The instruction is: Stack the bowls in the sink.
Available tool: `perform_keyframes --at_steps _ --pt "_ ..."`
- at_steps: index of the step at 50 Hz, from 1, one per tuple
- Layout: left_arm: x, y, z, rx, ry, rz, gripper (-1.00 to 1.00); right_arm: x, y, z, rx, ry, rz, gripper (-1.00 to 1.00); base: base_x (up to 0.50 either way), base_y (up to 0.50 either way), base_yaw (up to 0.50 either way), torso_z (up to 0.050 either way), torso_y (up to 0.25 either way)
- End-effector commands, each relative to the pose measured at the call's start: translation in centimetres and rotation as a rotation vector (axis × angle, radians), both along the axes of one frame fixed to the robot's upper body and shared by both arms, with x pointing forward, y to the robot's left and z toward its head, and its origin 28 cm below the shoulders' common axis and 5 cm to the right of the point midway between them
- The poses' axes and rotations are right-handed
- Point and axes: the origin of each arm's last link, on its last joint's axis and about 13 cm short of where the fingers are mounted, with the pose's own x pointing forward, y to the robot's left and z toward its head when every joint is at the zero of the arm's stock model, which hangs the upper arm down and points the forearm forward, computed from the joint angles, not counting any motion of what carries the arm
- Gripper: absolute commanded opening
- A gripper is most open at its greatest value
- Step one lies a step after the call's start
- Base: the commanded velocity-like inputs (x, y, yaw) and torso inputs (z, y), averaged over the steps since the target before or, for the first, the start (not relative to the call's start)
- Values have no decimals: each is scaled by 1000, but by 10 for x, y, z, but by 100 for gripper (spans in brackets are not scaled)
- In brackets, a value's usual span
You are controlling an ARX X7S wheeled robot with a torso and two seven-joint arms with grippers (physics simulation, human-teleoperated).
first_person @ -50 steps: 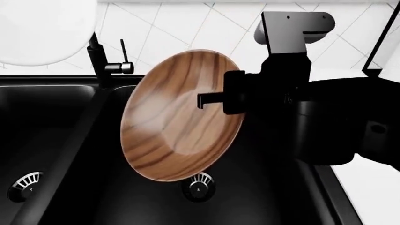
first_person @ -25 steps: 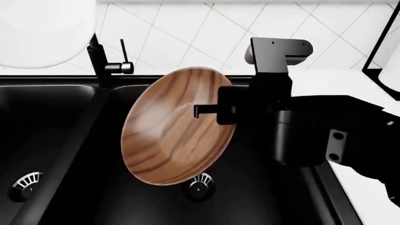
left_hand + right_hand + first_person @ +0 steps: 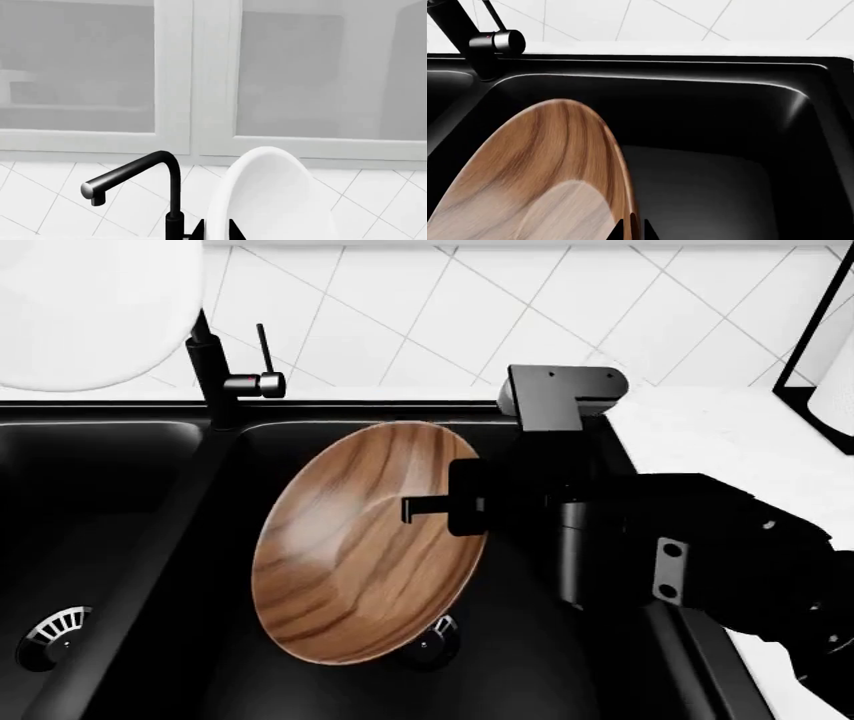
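Right gripper point(image 3: 424, 508) pinches wooden bowl point(image 3: 360, 555) by its rim, tilted steeply above right basin of sink point(image 3: 120, 540); thin edge hold may slip; left gripper point(image 3: 215, 231) pinches white bowl point(image 3: 273, 195).

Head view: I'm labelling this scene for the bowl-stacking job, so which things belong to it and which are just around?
Job:
wooden bowl, held by right gripper
white bowl, held by left gripper
sink

Around:
faucet
paper-towel stand
tiled wall

Grained wood bowl point(image 3: 360, 560), glossy white bowl point(image 3: 277, 200), matte blk sink point(image 3: 120, 500), metal drains point(image 3: 54, 632)
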Motion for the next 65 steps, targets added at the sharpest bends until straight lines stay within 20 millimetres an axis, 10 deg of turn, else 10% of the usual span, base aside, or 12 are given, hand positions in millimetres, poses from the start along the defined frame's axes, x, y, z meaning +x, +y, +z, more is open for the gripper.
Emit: perform_keyframes --at_steps 1,65 --pt "-2 1 3 -7 -31 7 -100 5 3 -12 3 15 4 -100 0 0 0 0 0" --pt "-2 2 2 -4 -27 10 -100 19 12 -71 12 138 10 -100 0 0 0 0 1"
